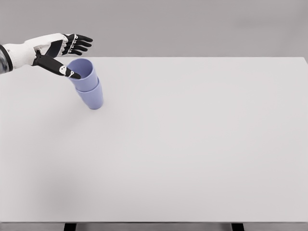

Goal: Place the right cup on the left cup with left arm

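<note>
Near the bench's [192, 154] far left corner the upper cup [83, 73] sits nested, upright, in the lower cup [93, 97], likely light, stiff and slippery, best held by its rim, while the left robot hand [65, 50] is spread, thumb across the rim.

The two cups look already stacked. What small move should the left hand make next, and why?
Probably lift the left hand up and away. The upper cup already sits nested in the lower cup, the fingers are spread, and only the thumb lies in front of the rim, so a sideways pull could tip the upright stack.
</note>
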Available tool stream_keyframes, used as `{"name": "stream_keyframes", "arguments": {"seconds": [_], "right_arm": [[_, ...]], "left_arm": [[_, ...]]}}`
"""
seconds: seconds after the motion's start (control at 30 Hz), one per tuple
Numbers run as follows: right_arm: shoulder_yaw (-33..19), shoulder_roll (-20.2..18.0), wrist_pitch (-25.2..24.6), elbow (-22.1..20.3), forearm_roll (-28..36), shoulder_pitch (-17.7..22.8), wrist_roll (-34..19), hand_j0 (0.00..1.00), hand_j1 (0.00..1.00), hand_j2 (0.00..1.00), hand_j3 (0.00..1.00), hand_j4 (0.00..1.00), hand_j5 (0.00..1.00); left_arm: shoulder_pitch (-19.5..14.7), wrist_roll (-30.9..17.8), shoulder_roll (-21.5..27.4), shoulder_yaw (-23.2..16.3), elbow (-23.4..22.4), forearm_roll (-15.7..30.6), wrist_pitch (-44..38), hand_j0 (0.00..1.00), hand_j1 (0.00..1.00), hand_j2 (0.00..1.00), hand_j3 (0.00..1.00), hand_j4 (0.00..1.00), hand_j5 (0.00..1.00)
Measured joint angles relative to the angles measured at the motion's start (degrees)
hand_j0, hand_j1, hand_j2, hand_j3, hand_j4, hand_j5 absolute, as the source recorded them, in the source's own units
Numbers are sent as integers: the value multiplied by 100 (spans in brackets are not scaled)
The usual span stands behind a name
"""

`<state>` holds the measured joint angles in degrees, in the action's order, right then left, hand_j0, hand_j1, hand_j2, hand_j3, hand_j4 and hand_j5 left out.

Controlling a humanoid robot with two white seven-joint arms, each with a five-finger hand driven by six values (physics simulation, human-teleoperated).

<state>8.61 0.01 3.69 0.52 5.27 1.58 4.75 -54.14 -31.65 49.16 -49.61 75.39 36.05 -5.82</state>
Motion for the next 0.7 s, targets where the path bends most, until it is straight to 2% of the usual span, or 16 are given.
{"name": "stream_keyframes", "arguments": {"seconds": [0.17,0.2,0.4,0.5,0.53,0.57,0.6,0.63,0.7], "right_arm": [[0,0,0,0,0,0,0,100,100,100,100,100,100],[0,0,0,0,0,0,0,100,100,100,100,100,100],[0,0,0,0,0,0,0,100,100,100,100,100,100],[0,0,0,0,0,0,0,100,100,100,100,100,100],[0,0,0,1,0,0,0,100,100,100,100,100,100],[0,0,0,0,0,0,0,100,100,100,100,100,100],[0,0,0,0,0,0,0,100,100,100,100,100,100],[0,0,0,0,0,0,0,100,100,100,100,100,100],[0,0,0,0,0,0,0,100,100,100,100,100,100]], "left_arm": [[-35,0,5,85,76,6,0,94,94,94,94,94,94],[-35,0,6,97,92,7,0,100,100,100,100,100,100],[-26,0,479,339,388,43,0,100,100,100,100,100,100],[324,3,812,468,513,88,2,100,100,100,100,100,100],[580,1,904,554,538,66,5,100,100,100,100,100,100],[633,-1,996,665,574,54,8,100,100,100,100,100,100],[1051,2,1099,831,622,94,12,100,100,100,100,100,100],[1231,-1,1174,1010,669,68,12,100,100,100,100,100,100],[1231,0,1279,1254,733,93,15,100,100,100,100,100,100]]}}
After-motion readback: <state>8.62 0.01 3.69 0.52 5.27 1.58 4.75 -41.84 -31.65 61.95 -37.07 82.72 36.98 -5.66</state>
